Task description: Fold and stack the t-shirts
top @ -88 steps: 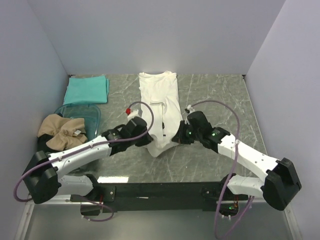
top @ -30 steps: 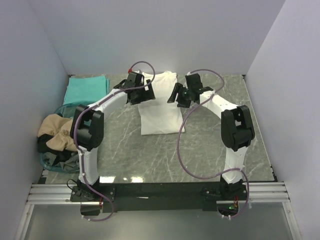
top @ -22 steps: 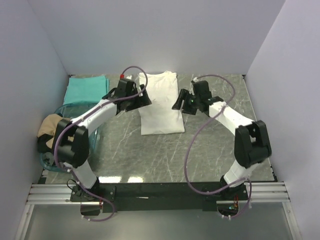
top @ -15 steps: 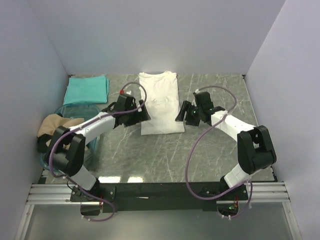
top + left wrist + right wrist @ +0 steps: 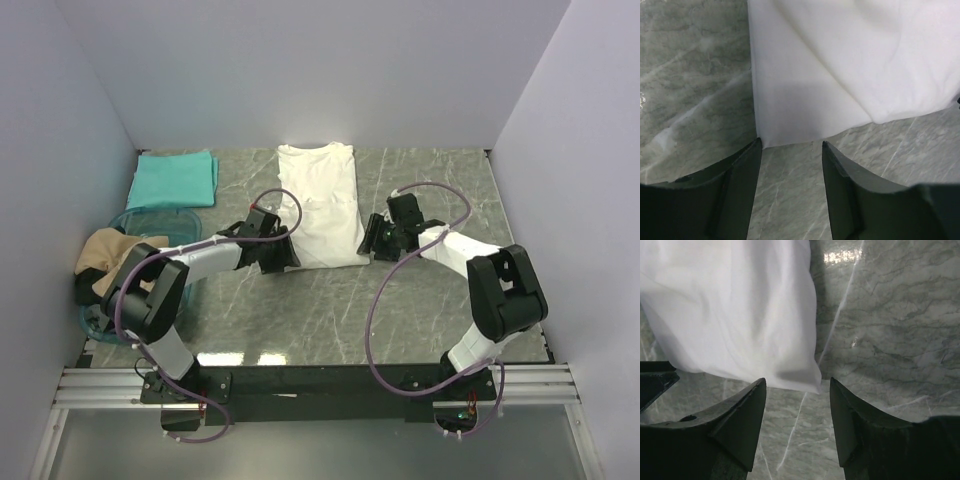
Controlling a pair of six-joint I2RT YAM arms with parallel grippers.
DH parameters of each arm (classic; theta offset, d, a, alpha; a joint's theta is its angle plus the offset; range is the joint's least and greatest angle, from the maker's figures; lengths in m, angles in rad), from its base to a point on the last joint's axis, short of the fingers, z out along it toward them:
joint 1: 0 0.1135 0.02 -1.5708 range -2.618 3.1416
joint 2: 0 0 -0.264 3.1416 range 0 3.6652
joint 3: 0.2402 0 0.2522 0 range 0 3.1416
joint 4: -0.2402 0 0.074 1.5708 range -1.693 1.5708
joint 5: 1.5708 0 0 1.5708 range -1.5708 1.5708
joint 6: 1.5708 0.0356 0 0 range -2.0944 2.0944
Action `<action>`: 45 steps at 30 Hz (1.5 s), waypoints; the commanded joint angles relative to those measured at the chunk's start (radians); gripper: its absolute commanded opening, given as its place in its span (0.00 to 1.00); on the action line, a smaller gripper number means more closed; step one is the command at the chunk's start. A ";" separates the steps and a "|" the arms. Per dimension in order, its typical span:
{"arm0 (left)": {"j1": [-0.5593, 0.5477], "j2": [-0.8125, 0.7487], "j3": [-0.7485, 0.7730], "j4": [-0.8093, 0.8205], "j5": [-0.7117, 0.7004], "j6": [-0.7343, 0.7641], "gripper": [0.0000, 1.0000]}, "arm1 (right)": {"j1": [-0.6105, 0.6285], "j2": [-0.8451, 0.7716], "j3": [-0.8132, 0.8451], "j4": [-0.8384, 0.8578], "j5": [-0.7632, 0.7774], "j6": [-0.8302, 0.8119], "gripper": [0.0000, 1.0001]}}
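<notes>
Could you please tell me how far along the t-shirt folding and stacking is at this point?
Done: the teal t-shirt lies folded at back left. In hand: the white t-shirt is a long folded strip mid-table; the left gripper and right gripper, both open, sit at its near corners, likely for another fold. Left: the tan t-shirt lies crumpled on the clear bin; nothing is stacked.

We log the white t-shirt (image 5: 320, 200), near end now folded up, with left gripper (image 5: 284, 256) and right gripper (image 5: 371, 240) brought back to its near corners.
</notes>
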 commanded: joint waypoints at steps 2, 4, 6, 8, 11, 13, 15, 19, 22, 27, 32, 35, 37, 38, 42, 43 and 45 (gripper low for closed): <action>-0.011 0.004 -0.023 0.020 -0.036 -0.010 0.56 | -0.004 0.011 -0.006 0.039 0.025 -0.017 0.60; -0.011 0.012 -0.023 0.022 -0.037 -0.009 0.53 | -0.004 0.020 -0.011 0.045 0.014 -0.017 0.59; -0.011 0.024 -0.022 0.028 -0.044 -0.010 0.49 | -0.003 0.037 -0.014 0.050 0.009 -0.014 0.59; -0.011 0.035 -0.013 0.027 -0.048 -0.010 0.45 | -0.004 0.048 -0.016 0.059 0.000 -0.011 0.58; -0.011 0.056 -0.003 0.025 -0.057 -0.010 0.42 | -0.003 0.066 -0.020 0.068 0.006 -0.003 0.56; -0.011 0.062 0.001 0.033 -0.053 -0.010 0.35 | -0.003 0.072 -0.023 0.073 0.005 0.000 0.54; -0.011 0.070 0.006 0.033 -0.053 -0.012 0.25 | -0.003 0.071 -0.026 0.076 0.000 0.001 0.53; -0.013 0.075 0.007 0.034 -0.057 -0.006 0.01 | -0.003 0.059 -0.048 0.089 -0.047 0.012 0.18; -0.033 0.050 -0.014 0.036 -0.077 -0.013 0.01 | 0.003 0.023 -0.089 0.099 -0.038 0.035 0.00; -0.077 -0.019 -0.082 0.046 -0.106 -0.038 0.01 | 0.013 -0.073 -0.170 0.087 -0.037 0.044 0.00; -0.146 -0.111 -0.178 0.001 -0.128 -0.087 0.01 | 0.046 -0.170 -0.282 0.051 -0.027 0.056 0.00; -0.223 -0.195 -0.249 -0.030 -0.175 -0.149 0.01 | 0.069 -0.256 -0.364 0.011 -0.001 0.079 0.00; -0.292 -0.244 -0.299 -0.067 -0.221 -0.214 0.01 | 0.109 -0.338 -0.417 -0.032 0.014 0.102 0.00; -0.315 -0.301 -0.316 -0.073 -0.234 -0.240 0.01 | 0.123 -0.396 -0.431 -0.048 0.037 0.113 0.00; -0.396 -0.422 -0.394 -0.067 -0.241 -0.332 0.01 | 0.189 -0.538 -0.479 -0.153 0.069 0.161 0.00; -0.425 -0.442 -0.401 -0.072 -0.249 -0.341 0.01 | 0.195 -0.561 -0.488 -0.168 0.068 0.176 0.00; -0.451 -0.488 -0.404 -0.078 -0.258 -0.360 0.01 | 0.203 -0.624 -0.491 -0.206 0.063 0.182 0.00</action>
